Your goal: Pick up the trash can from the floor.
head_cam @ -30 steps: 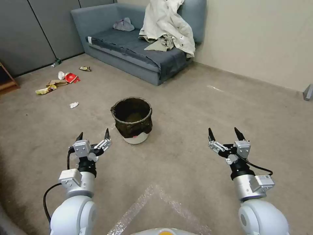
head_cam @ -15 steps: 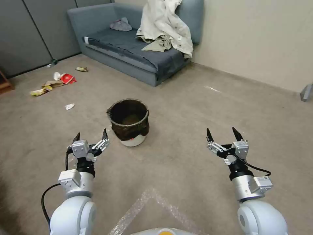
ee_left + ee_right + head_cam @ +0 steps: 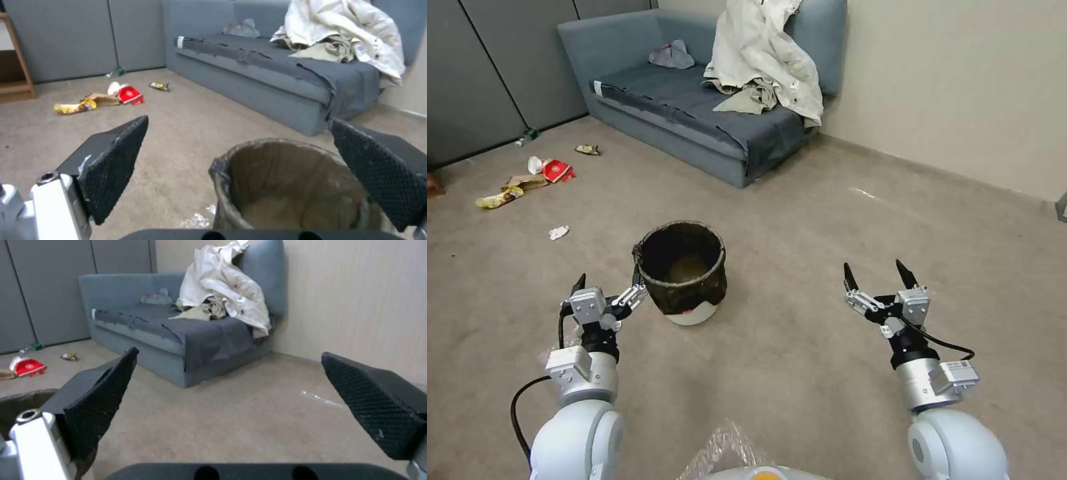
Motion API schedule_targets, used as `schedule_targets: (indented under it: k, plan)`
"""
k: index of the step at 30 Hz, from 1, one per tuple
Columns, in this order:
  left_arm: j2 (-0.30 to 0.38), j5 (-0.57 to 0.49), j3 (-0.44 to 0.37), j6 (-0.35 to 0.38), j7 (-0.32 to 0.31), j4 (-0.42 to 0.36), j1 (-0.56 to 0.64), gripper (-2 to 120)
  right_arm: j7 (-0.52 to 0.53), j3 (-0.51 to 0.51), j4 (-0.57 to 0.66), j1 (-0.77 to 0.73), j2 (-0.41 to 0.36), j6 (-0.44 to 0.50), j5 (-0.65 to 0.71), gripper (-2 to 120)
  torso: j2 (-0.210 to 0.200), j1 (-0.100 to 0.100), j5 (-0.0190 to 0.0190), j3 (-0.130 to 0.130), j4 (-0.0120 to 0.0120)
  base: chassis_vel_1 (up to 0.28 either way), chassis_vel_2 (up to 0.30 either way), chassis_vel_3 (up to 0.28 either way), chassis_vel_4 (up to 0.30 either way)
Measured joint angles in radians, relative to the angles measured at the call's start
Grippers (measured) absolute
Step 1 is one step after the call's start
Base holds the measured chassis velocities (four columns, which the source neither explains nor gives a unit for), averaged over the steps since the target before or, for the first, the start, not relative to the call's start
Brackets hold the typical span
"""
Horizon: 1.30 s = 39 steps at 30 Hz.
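Left tool (image 3: 608, 283) spread open, level, just beside trash can (image 3: 681, 270); right tool (image 3: 875, 273) open, well apart.

- The head camera has moved toward the trash can (image 3: 680, 272), which now appears lower and nearer.
- The left gripper (image 3: 607, 288) has closed in on the trash can; its inner fingertip now overlaps the bag-covered rim.

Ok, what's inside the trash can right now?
The trash can holds a dark bag liner folded over its rim, and I can make out no trash in it. The bottom looks bare, though the near inner wall is hidden by the rim.
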Motion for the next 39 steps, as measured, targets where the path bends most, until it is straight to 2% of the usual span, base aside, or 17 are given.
schedule_targets:
  k: [19, 24, 27, 29, 31, 32, 33, 34, 35, 36, 39]
  plan:
    - [0.0, -0.001, -0.011, 0.001, -0.019, 0.011, -0.008, 100, -0.009, -0.01, -0.002, 0.0, 0.002, 0.01, 0.001, 100, 0.0, 0.0, 0.0003, 0.0, -0.0002, -0.167, 0.16, 0.164, -0.162]
    - [0.007, -0.018, -0.014, 0.023, -0.043, 0.022, -0.02, 100, -0.011, -0.012, -0.01, 0.004, 0.002, 0.033, 0.0, 100, 0.0, 0.0, 0.0, 0.0, 0.0, -0.122, 0.154, 0.132, -0.136]
    - [0.011, -0.051, -0.009, 0.067, -0.076, 0.02, -0.022, 100, -0.012, -0.013, -0.015, 0.008, 0.002, 0.046, 0.003, 100, 0.0, 0.0, 0.0002, 0.0, 0.0, -0.085, 0.088, 0.105, -0.092]
    - [0.02, -0.115, -0.002, 0.196, -0.135, -0.009, -0.023, 100, -0.012, -0.012, -0.016, 0.009, 0.0, 0.052, 0.009, 100, 0.0, 0.0, 0.0002, 0.0, 0.0, 0.0, 0.0, 0.0, 0.0]
    - [0.027, -0.167, -0.002, 0.294, -0.164, -0.031, -0.03, 100, -0.013, -0.011, -0.016, 0.01, -0.001, 0.053, 0.012, 100, 0.0, 0.0, 0.0001, 0.0, 0.0, 0.0, 0.0, 0.0, 0.0]
    - [0.027, -0.167, -0.002, 0.294, -0.164, -0.031, -0.03, 100, -0.013, -0.011, -0.016, 0.01, -0.001, 0.053, 0.012, 100, 0.0, 0.0, 0.0001, 0.0, 0.0, 0.0, 0.0, 0.0, 0.0]
    - [0.032, -0.203, -0.004, 0.348, -0.178, -0.039, -0.036, 99, -0.013, -0.01, -0.017, 0.01, -0.001, 0.053, 0.013, 100, 0.0, 0.0, 0.0002, 0.0, 0.0, 0.0, 0.0, 0.0, 0.0]
    - [0.032, -0.203, -0.004, 0.348, -0.178, -0.039, -0.036, 99, -0.013, -0.01, -0.017, 0.01, -0.001, 0.053, 0.013, 100, 0.0, 0.0, 0.0002, 0.0, 0.0, 0.0, 0.0, 0.0, 0.0]
    - [0.038, -0.243, -0.009, 0.418, -0.193, -0.043, -0.047, 99, -0.013, -0.01, -0.019, 0.011, -0.002, 0.055, 0.014, 100, 0.0, 0.0, 0.0002, 0.0, -0.0001, 0.0, 0.0, 0.0, 0.0]
    - [0.041, -0.285, -0.017, 0.491, -0.213, -0.01, -0.068, 98, -0.013, -0.009, -0.02, 0.013, -0.002, 0.056, 0.014, 100, 0.0, 0.0, 0.0, 0.0, 0.0001, 0.0, 0.0, 0.0, 0.0]
    - [0.038, -0.286, -0.02, 0.499, -0.219, 0.035, -0.079, 98, -0.012, -0.008, -0.022, 0.015, -0.003, 0.056, 0.015, 100, 0.0, 0.0, 0.0001, 0.0, 0.0, 0.0, 0.0, 0.0, 0.0]
